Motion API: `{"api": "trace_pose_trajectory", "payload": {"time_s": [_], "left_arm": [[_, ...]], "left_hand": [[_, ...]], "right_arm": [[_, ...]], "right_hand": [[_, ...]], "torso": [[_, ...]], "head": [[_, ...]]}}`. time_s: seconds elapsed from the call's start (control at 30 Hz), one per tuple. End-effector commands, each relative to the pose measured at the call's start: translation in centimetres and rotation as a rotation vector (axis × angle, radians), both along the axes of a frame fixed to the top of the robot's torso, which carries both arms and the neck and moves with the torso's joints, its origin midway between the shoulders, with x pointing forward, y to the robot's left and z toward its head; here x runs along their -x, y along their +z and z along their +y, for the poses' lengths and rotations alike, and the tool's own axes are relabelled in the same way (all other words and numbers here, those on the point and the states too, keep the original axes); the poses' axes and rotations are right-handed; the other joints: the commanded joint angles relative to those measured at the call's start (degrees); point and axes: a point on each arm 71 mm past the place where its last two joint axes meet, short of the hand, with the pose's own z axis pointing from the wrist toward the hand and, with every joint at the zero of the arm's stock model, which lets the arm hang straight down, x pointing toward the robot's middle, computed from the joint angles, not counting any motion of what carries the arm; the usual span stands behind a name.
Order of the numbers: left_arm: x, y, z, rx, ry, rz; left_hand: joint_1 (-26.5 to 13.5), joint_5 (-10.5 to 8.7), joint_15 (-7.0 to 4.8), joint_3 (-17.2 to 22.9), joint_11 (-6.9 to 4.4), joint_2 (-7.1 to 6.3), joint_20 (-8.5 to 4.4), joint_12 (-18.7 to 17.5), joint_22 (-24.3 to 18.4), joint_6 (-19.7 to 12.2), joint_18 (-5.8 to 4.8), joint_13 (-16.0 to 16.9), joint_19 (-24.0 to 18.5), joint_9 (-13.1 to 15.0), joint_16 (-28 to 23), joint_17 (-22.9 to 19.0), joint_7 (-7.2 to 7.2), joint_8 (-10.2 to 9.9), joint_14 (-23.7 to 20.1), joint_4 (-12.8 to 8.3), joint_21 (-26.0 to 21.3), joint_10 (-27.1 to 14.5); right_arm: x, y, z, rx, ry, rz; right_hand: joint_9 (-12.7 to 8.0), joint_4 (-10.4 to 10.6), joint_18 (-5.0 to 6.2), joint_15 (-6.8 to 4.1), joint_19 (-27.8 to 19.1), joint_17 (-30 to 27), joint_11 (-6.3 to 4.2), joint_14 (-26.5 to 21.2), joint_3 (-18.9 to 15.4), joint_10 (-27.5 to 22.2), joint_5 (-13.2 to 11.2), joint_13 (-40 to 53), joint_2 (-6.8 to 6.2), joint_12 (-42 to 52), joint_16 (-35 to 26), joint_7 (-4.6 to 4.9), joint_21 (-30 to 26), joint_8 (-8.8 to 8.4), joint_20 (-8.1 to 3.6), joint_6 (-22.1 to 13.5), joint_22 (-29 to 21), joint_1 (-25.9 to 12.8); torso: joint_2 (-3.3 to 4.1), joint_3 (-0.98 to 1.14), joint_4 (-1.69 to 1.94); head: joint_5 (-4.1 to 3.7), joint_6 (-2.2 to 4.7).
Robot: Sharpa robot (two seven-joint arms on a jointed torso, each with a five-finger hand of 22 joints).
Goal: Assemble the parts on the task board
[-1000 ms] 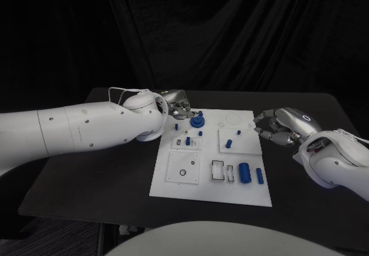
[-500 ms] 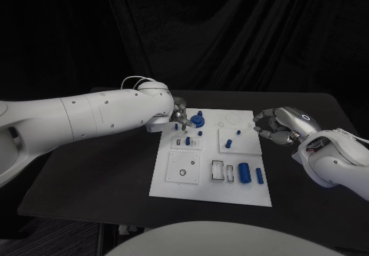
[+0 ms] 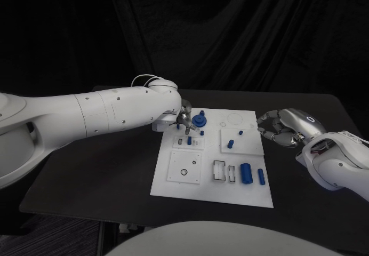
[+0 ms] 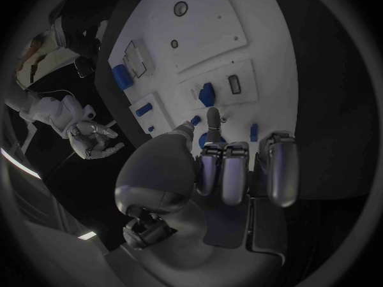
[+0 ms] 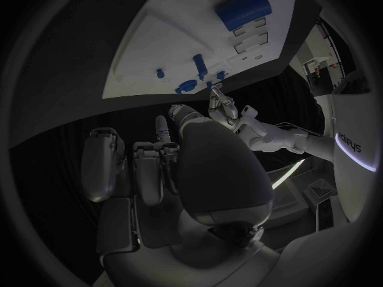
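Reaching w/ left hand (image 3: 182, 115) over board (image 3: 214, 181) far-left corner, fingertips by round blue part (image 3: 198, 120) standing there; grasp unclear, can't tell. Right hand (image 3: 278, 128) parked off board's right edge, fingers curled, nothing held, prob. to keep clear. Other parts lay on board.

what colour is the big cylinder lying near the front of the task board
Blue. The cylinder lies on the white task board, clearest in the head view.

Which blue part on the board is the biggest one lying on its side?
The thick blue cylinder in the near right of the task board, next to a slimmer blue cylinder; the rest are far smaller pegs.
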Motion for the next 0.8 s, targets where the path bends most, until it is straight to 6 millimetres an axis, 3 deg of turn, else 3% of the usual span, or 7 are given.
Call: {"api": "trace_pose_trajectory", "payload": {"time_s": [0.03, 0.13, 0.2, 0.8], "left_arm": [[0.23, -0.22, -0.26, -0.009, -0.015, 0.038], [0.3, -0.38, -0.26, -0.013, -0.015, 0.043], [0.4, -0.45, -0.27, -0.013, -0.016, 0.045], [0.54, -0.79, -0.3, -0.073, -0.045, 0.009]], "left_hand": [[0.77, 0.47, 0.35, -0.16, 0.42, -0.21, 0.34, 0.16, 11.83, 0.45, -0.14, 14.99, 0.67, -0.21, 0.14, 15.09, 0.16, -0.25, 6.05, -0.37, -0.2, 6.07], [1.31, 0.88, 0.34, -0.04, 0.4, -0.19, 0.32, 0.16, 11.81, 0.53, -0.12, 14.99, 0.64, -0.63, 0.14, 15.09, 0.14, -0.39, 6.05, -0.54, -0.25, 6.07], [2.47, 2.28, 0.3, 0.32, 0.4, -0.2, 0.3, 0.16, 11.82, 0.33, -0.13, 14.99, 0.67, -1.41, 0.14, 15.09, 0.16, -0.6, 6.05, -0.98, -0.22, 6.07], [1.3, 2.25, 0.09, -0.34, 0.13, 0.12, 0.14, 0.16, 12.01, 2.13, -0.27, 14.99, 1.15, -1.62, 0.14, 15.09, -0.19, 0.41, 6.05, -0.02, 0.43, 6.07]], "right_arm": [[0.11, -0.08, 0.05, 0.003, 0.001, 0.007], [0.17, -0.06, 0.1, 0.002, 0.003, 0.008], [0.22, -0.05, 0.06, 0.003, 0.002, 0.009], [0.35, -0.03, -0.19, 0.007, -0.003, 0.017]], "right_hand": [[-0.08, 0.02, -0.18, 0.02, 0.93, 15.09, 0.12, 5.94, 0.18, 3.55, 0.31, 11.89, -0.3, 0.29, 0.35, -0.01, 0.19, 0.21, -0.14, 0.24, 11.15, 0.04], [-0.08, 0.02, -0.18, 0.02, 0.93, 15.09, 0.12, 5.94, 0.18, 3.55, 0.31, 11.89, -0.3, 0.29, 0.35, -0.01, 0.19, 0.21, -0.14, 0.24, 11.15, 0.04], [-0.1, 0.05, -0.18, 0.02, 0.93, 15.09, 0.13, 5.94, 0.18, 3.56, 0.37, 11.9, -0.32, 0.3, 0.35, 0.0, 0.21, 0.2, -0.14, 0.26, 11.16, -0.01], [-0.13, 0.09, -0.19, 0.04, 0.95, 15.09, 0.15, 5.94, 0.19, 3.56, 0.45, 11.9, -0.35, 0.3, 0.35, 0.01, 0.25, 0.21, -0.13, 0.3, 11.17, -0.07]], "torso": [[0.01, -0.01, -0.06], [0.01, -0.02, 0.0], [0.04, 0.0, -0.01], [-0.02, 0.01, -0.03]], "head": [[0.01, 0.0], [-0.16, 0.0], [-0.25, 0.0], [-0.19, 0.0]]}}
